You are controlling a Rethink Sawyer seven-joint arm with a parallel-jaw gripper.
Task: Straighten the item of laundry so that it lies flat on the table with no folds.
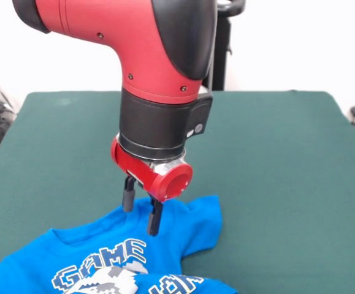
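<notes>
Jaws parted over T-shirt (183, 223) (print reads "GAME").

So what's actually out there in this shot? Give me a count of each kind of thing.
Blue T-shirt: 1
Green table: 1
Robot arm: 1
Gripper with fingers apart: 1
Total: 4

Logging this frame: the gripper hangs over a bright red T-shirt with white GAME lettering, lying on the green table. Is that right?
Not quite. The T-shirt is bright blue, not red; the red parts belong to the arm. The rest holds: the front view shows the gripper over the shirt, white GAME lettering on it, and the shirt lying on the green table.
</notes>
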